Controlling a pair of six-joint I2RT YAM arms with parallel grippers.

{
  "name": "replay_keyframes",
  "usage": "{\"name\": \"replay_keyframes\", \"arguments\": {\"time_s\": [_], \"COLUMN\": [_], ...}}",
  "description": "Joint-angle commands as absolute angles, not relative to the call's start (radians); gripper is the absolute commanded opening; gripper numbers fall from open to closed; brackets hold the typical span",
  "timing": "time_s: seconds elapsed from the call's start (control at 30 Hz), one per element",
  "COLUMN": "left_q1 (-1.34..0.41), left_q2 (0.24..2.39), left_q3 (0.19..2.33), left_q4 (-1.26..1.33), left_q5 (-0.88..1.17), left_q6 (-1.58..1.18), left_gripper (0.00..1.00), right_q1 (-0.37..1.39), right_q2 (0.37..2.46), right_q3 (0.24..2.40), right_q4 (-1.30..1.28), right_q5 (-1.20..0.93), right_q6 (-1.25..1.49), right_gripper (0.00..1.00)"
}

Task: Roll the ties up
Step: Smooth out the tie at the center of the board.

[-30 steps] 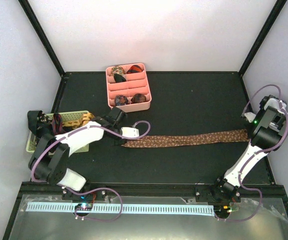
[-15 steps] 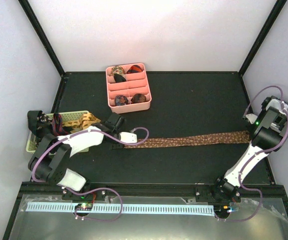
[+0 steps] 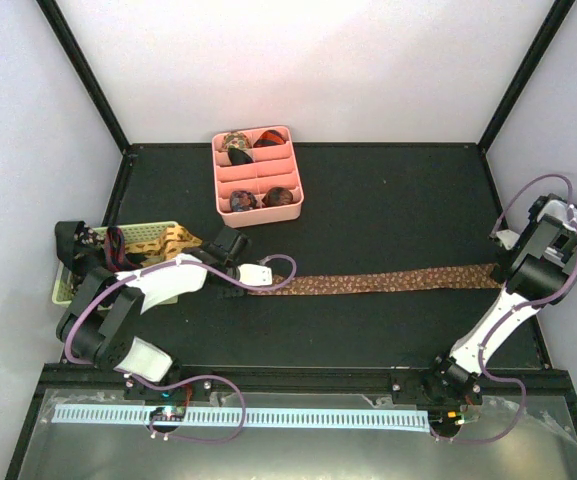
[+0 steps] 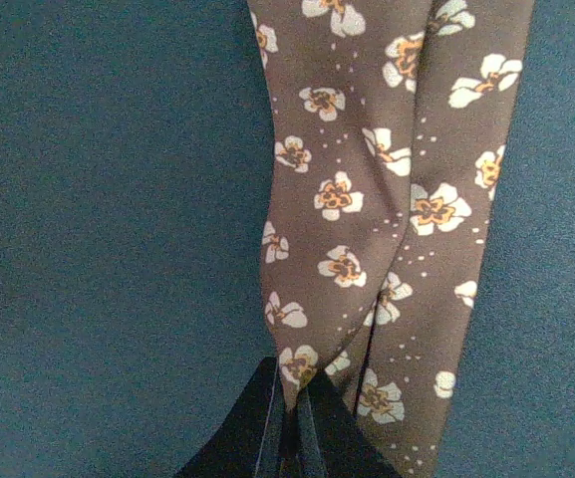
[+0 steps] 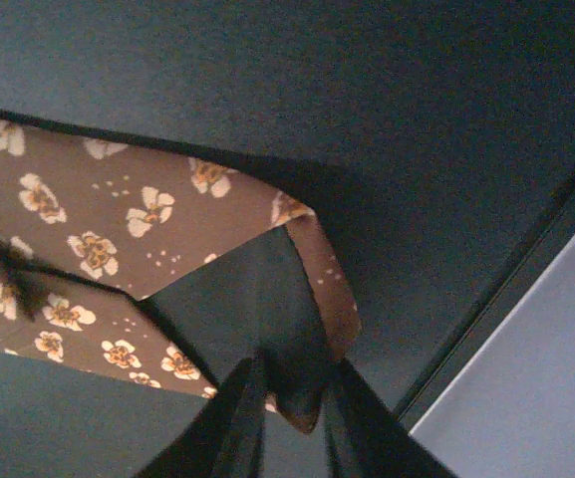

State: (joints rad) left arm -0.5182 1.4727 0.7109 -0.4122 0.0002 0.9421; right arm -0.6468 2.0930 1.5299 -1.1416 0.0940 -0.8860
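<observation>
- The basket (image 3: 144, 232) sits at the far left edge of the table (image 3: 398, 200). Loose ties (image 3: 176, 238) are heaped in it, which I take to be the stock waiting for their turn.
- The left gripper (image 4: 292, 443) is down at table level just right of the basket. Its fingers are pressed together on the narrow end of the brown flowered tie (image 3: 368, 281). In the wrist view the fabric puckers into the tips, so I read that as a firm pinch. I judge it is held there to anchor the end where a roll would start.
- The tray (image 3: 268, 214) lies behind the left gripper, well clear of the strip. Several rolled ties (image 3: 243, 200) sit in its compartments, front and back. I think it is kept close so a finished roll has a short trip.
- The brown tie lies flat and nearly straight across the middle of the table, from the left gripper to the right one. Laid out taut like that it should wind evenly, without creases.
- The right gripper (image 5: 295, 398) is at the far right by the frame, at the tie's wide pointed end. Its fingers stand a little apart with the tip of the point between them. I cannot tell whether they grip it or have let go. The wide end looks raised off the table, with a shadow beneath, and one edge is folded over.
</observation>
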Motion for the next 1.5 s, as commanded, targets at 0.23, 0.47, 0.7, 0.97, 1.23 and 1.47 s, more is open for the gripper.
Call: {"name": "replay_keyframes", "arguments": {"time_s": [0.23, 0.47, 0.7, 0.97, 1.23, 1.47], "left_q1": [-0.513, -0.474, -0.468, -0.448, -0.426, -0.423], "left_q2": [1.435, 1.329, 1.173, 1.051, 1.094, 1.141], "left_q3": [0.706, 0.750, 0.788, 0.802, 0.857, 0.872], "left_q4": [-0.426, -0.479, -0.515, -0.398, -0.480, -0.489], "left_q5": [0.012, 0.131, 0.313, 0.321, 0.403, 0.439], "left_q6": [0.960, 0.910, 0.817, 0.482, 0.542, 0.600], "left_gripper": [0.07, 0.44, 0.99, 0.99, 0.99, 0.99], "right_q1": [-0.654, -0.669, -0.688, -0.703, -0.686, -0.509], "right_q2": [2.108, 2.105, 2.090, 1.974, 1.847, 1.589], "right_q3": [1.566, 1.600, 1.618, 1.614, 1.641, 1.553], "right_q4": [-1.134, -1.133, -1.111, -1.049, -1.105, -1.079], "right_q5": [0.102, 0.131, 0.142, 0.057, -0.192, -0.562], "right_q6": [-0.856, -0.872, -0.892, -0.963, -1.000, -1.004], "right_gripper": [0.02, 0.02, 0.02, 0.59, 0.91, 1.00]}}
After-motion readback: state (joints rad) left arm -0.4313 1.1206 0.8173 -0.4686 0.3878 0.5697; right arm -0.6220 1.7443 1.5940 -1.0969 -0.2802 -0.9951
